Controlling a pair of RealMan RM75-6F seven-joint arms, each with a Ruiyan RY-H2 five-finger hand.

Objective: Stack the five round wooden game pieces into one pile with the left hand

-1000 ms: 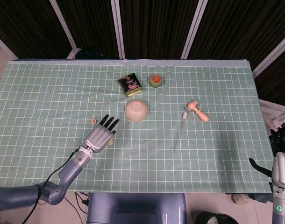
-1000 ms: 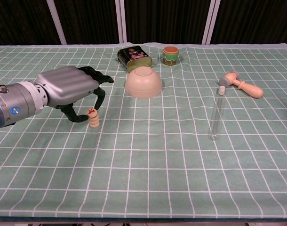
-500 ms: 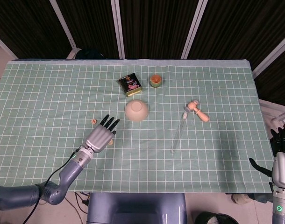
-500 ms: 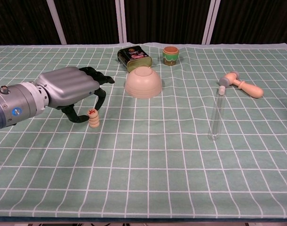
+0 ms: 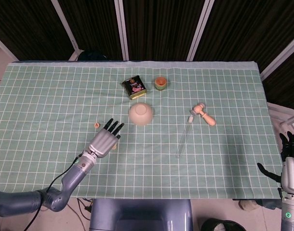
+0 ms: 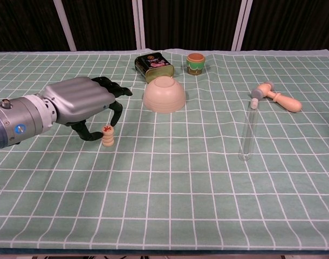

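The left robot hand point(image 6: 83, 103), fingers spread and empty, hovers just behind and left of the short upright pile of pieces point(image 6: 107, 136), while one stray piece point(image 5: 96, 125) lies on the counter point(image 5: 50, 106) beyond its fingertips' left side.

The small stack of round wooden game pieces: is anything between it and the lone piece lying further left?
Only the left hand itself hovers over that stretch. Otherwise the green checked cloth between the stack of round wooden pieces and the single wooden piece looks bare.
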